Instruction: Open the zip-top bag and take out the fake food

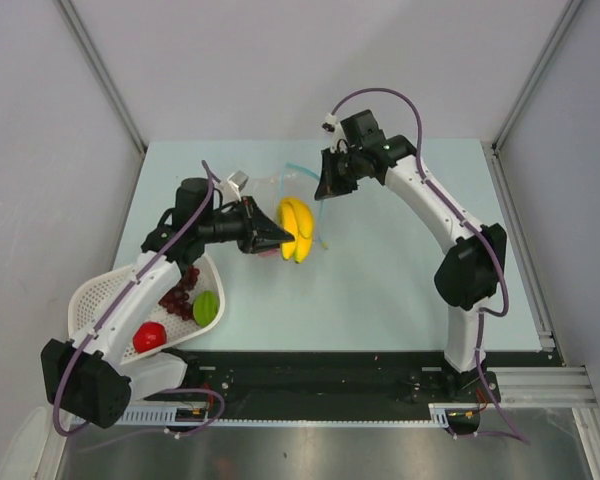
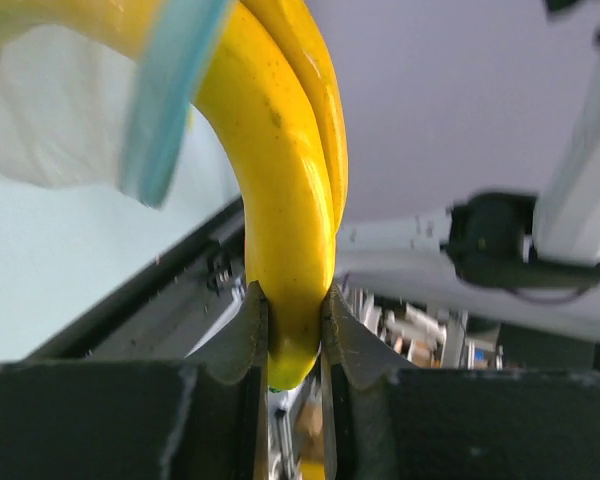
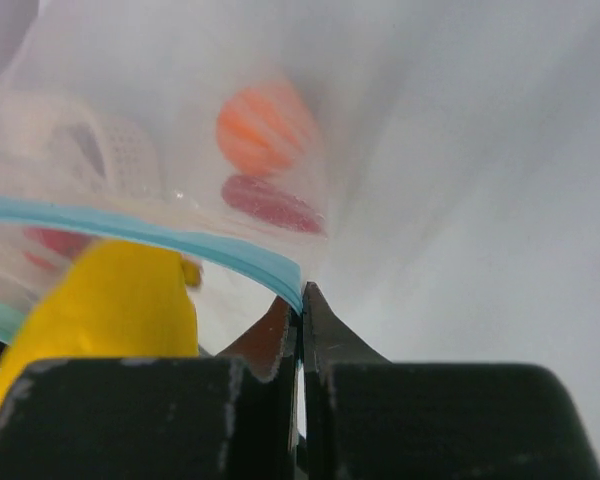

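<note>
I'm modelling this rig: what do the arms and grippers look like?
Both the left arm and right arm have white link shells with bulky black joint housings. A thin purple cable loops along each. The left gripper and right gripper are black, with tapering wedge-shaped fingers. No markings are legible.

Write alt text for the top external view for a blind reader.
The left gripper grips a yellow banana at the mouth of a clear zip-top bag, whose edge the right gripper pinches. A white mesh basket on the left holds grapes, a green piece and a red piece.
</note>
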`<state>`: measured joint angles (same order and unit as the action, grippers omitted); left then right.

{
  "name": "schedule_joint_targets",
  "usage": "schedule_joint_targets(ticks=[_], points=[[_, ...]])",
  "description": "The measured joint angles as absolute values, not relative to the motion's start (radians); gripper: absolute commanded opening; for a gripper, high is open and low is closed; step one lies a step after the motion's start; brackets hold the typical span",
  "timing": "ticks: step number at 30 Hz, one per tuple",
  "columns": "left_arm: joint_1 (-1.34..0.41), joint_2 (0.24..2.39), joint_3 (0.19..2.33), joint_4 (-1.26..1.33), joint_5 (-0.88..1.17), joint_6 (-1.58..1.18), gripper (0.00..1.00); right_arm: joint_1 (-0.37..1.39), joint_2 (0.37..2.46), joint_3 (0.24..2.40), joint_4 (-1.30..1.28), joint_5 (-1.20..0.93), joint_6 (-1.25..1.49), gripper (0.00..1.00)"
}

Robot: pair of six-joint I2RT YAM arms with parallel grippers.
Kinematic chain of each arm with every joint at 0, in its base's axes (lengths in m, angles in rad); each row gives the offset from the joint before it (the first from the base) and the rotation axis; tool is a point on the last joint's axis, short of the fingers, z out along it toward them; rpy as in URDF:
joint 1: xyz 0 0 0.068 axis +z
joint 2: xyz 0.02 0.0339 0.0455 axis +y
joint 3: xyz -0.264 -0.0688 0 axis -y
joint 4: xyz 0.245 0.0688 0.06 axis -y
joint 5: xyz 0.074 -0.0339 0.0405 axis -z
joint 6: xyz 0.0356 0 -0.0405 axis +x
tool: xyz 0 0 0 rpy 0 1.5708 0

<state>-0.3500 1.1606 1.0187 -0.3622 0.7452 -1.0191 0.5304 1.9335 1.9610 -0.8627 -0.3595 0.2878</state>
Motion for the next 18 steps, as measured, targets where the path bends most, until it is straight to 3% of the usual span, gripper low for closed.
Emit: schedule_joint_targets(ticks=[7, 18], points=[[-0.382, 1.068, 1.0, -0.44, 0.897, -0.916, 0.0, 0.522, 2.052, 2.108, -0.875, -0.394, 0.312, 0.0], [-0.384, 0.698, 1.074, -0.508, 0.892, -0.697, 0.0, 0.522, 2.098, 2.128, -0.905, -0.424, 0.348, 0.0]])
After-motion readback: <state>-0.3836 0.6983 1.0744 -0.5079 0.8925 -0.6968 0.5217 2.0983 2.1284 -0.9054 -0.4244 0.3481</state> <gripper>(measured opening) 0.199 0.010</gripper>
